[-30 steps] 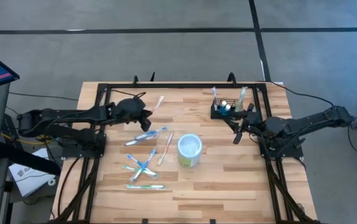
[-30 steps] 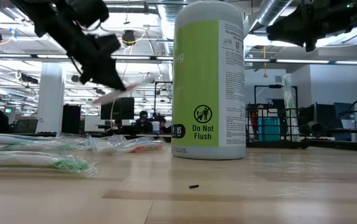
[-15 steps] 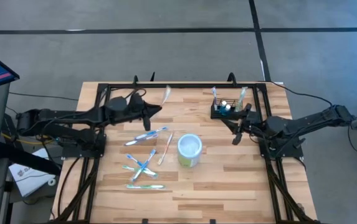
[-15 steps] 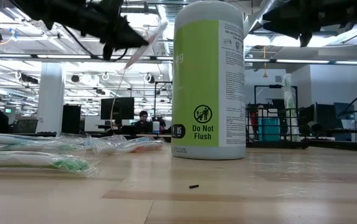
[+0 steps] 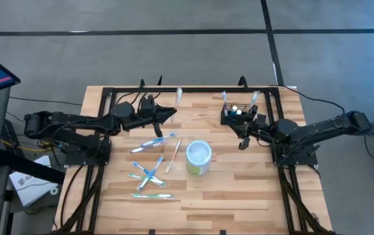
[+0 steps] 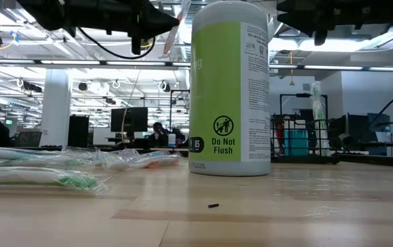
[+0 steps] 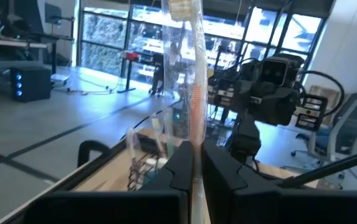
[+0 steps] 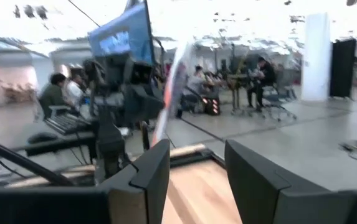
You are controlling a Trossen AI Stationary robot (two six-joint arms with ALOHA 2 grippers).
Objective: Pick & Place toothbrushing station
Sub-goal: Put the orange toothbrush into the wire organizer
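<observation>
The black wire-mesh basket (image 5: 237, 117) stands at the table's far right and holds a few upright toothbrushes; it also shows in the left wrist view (image 7: 144, 167). My left gripper (image 5: 167, 115) is at the far middle, above the table, shut on a clear-wrapped toothbrush (image 5: 178, 97). My right gripper (image 5: 244, 135) hovers open and empty just near of the basket. The white-and-pale-green cup (image 5: 198, 156) stands upright in the middle. Several wrapped toothbrushes (image 5: 151, 145) lie flat left of the cup. My left gripper pinches the wrapped toothbrush near its lower end (image 7: 194, 163) between its two fingers. The fingers reach in about level from the table's left. The brush sticks out past the fingertips, slanting up and toward the far edge (image 6: 175, 22), lifted clear of the table.
A black frame rail (image 5: 193, 89) runs along the far edge and down both sides of the table. The cup shows large in the low view (image 6: 230, 89). Bare wood lies between the cup and the right rail. People sit in the room behind.
My left gripper has risen and gone toward the table's right, nearer the basket, still shut on the wrapped toothbrush. The brush has swung from a low slant to pointing up and far. My right gripper has edged slightly left.
</observation>
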